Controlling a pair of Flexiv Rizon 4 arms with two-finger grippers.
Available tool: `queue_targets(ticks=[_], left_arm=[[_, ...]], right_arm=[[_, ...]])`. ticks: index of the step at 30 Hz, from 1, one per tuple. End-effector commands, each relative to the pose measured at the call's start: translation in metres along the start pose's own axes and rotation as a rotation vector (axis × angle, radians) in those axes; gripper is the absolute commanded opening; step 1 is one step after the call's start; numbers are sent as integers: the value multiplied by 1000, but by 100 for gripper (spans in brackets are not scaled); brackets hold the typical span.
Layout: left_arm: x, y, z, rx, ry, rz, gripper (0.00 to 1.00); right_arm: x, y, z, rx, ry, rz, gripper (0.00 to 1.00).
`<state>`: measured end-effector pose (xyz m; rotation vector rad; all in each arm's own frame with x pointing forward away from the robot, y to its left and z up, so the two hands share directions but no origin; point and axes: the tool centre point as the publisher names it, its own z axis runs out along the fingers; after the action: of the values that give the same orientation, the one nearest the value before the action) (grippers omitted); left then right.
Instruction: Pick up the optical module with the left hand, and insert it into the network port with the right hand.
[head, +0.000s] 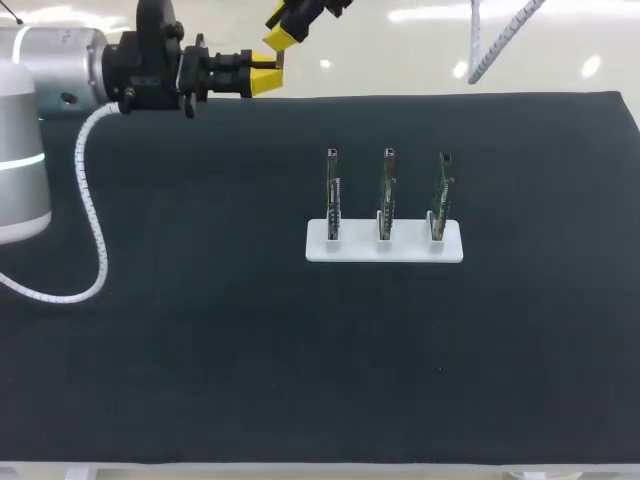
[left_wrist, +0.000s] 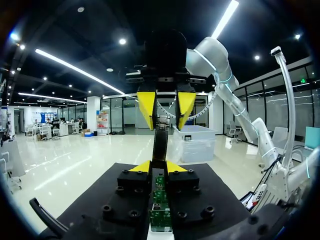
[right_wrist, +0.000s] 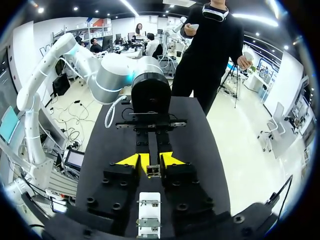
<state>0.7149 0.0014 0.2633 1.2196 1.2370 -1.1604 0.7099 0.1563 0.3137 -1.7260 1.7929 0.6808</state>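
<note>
Now My Left Jaws Hold One Small Part

Up at the far edge of the worktop (head: 200, 350), on its left side, my two arms meet. My left arm (head: 60, 60) comes in from the side. My left jaws are clamped on the optical module (left_wrist: 160, 145). Its near end sits between those yellow tips and its far end sticks out ahead of them. My right arm (left_wrist: 215, 55) comes down from the far side. My right jaws are closing on that far end, one yellow tip on each side of it. So the module is in the air, held by my left jaws only, not touching the worktop. Well apart from it, near the middle of the worktop, a white holder (head: 385, 245) lies flat. Three green boards (head: 387, 195) stand upright in it, side by side in a row.
</note>
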Motion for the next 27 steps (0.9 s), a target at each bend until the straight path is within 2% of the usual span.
queue_targets(ticks=[1,2,18,19,20,27], left_arm=[[0,1,0,1,1,0,0],[0,1,0,1,1,0,0],[0,1,0,1,1,0,2],[0,1,0,1,1,0,76],[0,1,0,1,1,0,100],[0,1,0,1,1,0,100]], right_arm=[[-1,-2,1,-7,0,-2,3],[-1,-2,0,-8,0,-2,0],[-3,-5,0,-16,5,-9,0],[-3,-6,1,-16,4,-9,0],[-3,-6,1,-16,4,-10,0],[-2,-6,1,-18,4,-11,0]])
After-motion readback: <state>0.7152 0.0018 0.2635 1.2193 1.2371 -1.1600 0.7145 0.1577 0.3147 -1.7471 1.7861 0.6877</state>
